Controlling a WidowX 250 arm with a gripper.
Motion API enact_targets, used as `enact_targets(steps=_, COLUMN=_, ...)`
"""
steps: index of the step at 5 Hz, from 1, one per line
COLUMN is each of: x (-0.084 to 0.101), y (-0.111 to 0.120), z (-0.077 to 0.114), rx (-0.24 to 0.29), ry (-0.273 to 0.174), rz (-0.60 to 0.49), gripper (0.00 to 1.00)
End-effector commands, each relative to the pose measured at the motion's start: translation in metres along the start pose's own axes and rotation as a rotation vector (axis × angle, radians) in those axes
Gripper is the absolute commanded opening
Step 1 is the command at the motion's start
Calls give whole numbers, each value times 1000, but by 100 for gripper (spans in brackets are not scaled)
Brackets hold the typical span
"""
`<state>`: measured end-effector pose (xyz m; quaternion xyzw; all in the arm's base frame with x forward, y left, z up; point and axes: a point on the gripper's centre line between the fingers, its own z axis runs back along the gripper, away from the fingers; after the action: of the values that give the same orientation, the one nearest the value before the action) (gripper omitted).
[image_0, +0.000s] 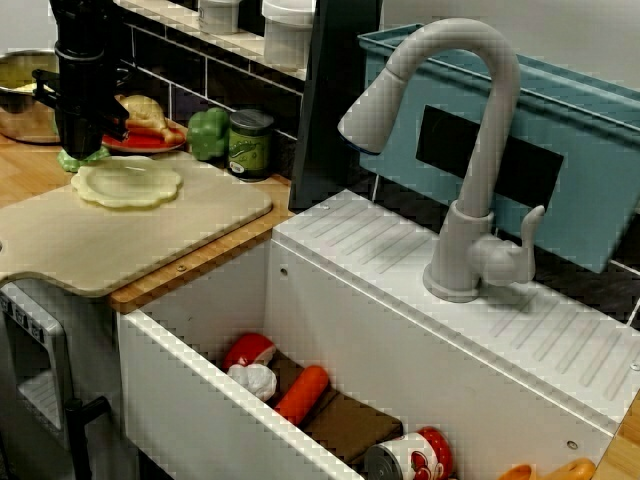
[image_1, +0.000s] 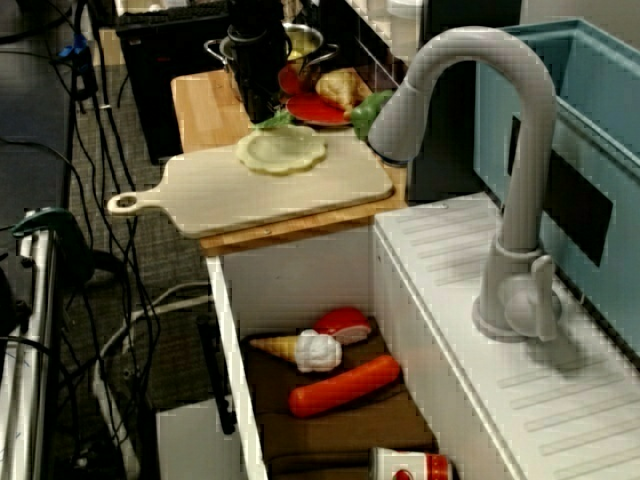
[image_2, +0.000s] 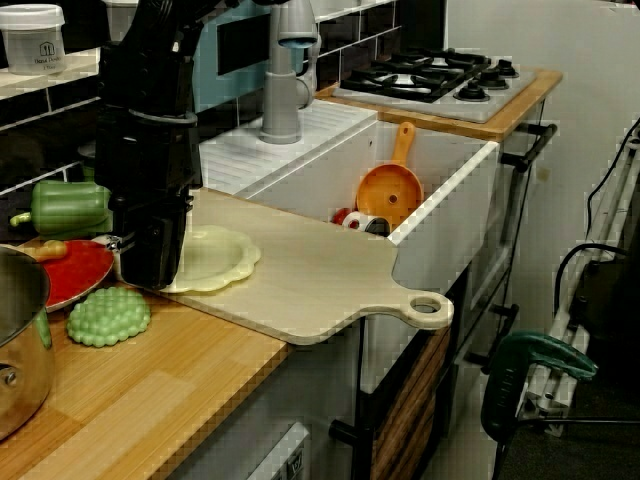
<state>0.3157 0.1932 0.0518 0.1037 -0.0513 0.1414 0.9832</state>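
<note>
Pale scalloped disc (image_0: 127, 183) lies flat near the far left corner of the cutting board (image_0: 170, 235) in the view across the sink. It is thin and has no height to take hold of, which is likely why the black fingers (image_0: 82, 135) stand upright over its far rim and not over its middle. Their tips are lost against a green knobby piece (image_0: 75, 158) just behind the disc, so I cannot tell how far apart they stand. A red plate (image_0: 150, 143), a green pepper (image_0: 208, 133) and a can (image_0: 250, 143) sit along the table's back edge, off the board. In the view along the sink from the tap end, the board lies across the table's end next to the sink (image_1: 225, 300), its handle toward the front edge. This gives the disc a level bed, and the fingers come straight down at the disc's far rim with the green piece showing beside them. In the view from the table's end toward the stove, the fingers' lower end meets or nearly meets the disc's rim at the board's left edge. The green piece rests on the bare wood table (image_2: 150, 400) just off the board. The fingers do not grip anything.
</note>
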Motion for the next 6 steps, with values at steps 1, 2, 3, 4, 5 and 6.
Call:
enact_targets(steps=1, x=12, y=13, z=16, rx=21, ry=-39, rz=15, gripper=0)
enact_targets(steps=2, x=12, y=14, z=14, rx=26, ry=-37, rz=17, gripper=0)
enact_targets(steps=3, x=12, y=14, z=13, rx=29, ry=-36, rz=16, gripper=0)
enact_targets(steps=4, x=14, y=14, z=10, rx=36, ry=-33, rz=19, gripper=0)
enact_targets(steps=5, x=15, y=14, z=8, rx=39, ry=-31, rz=21, gripper=0)
enact_targets(steps=6, x=15, y=13, z=7, rx=41, ry=-29, rz=18, gripper=0)
